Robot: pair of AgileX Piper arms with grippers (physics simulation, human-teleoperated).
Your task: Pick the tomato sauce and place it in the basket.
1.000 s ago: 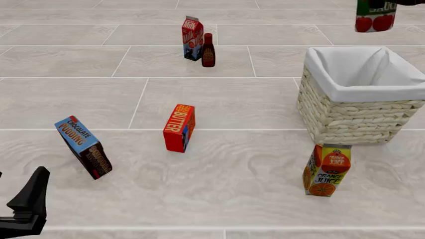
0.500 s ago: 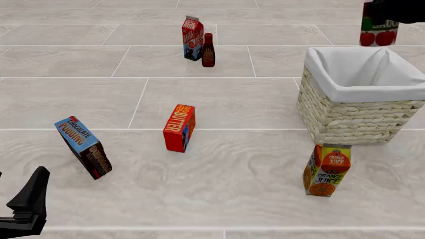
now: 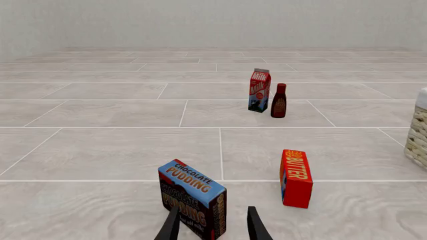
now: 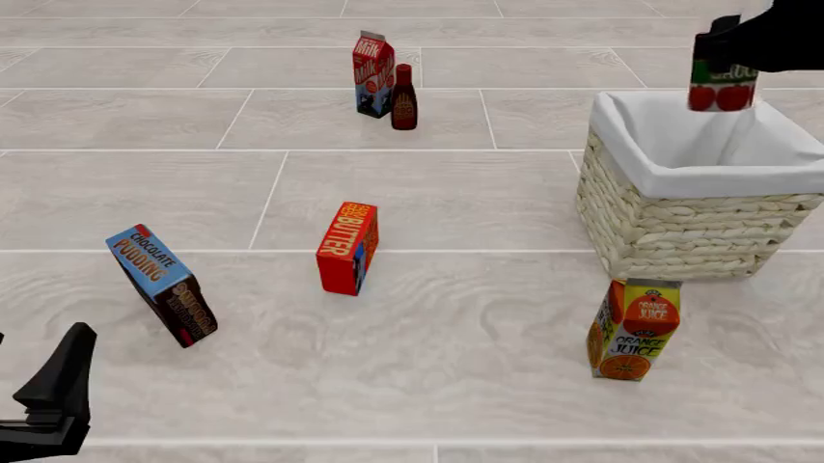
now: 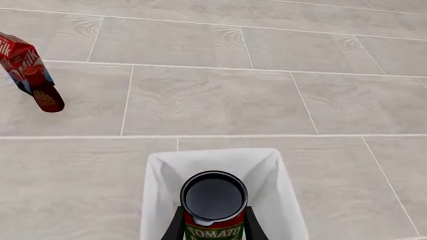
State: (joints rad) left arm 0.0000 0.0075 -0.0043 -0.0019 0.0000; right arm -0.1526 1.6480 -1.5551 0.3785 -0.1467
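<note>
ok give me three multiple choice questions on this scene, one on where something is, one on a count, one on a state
1. Where is the tomato sauce?
A. held above the basket
B. lying beside the butter box
C. next to the milk carton

2. How many cartons and boxes stand on the floor, leaving out the dark bottle?
A. two
B. four
C. six

3. What is the left tool doing?
A. clamping the bottle
B. holding the orange juice
C. open, holding nothing

Answers:
1 A, the right tool grips the can over the white lining.
2 B, milk carton, butter box, chocolate pudding box and orange juice carton.
3 C, its fingers are spread with only a gap between them.
</note>
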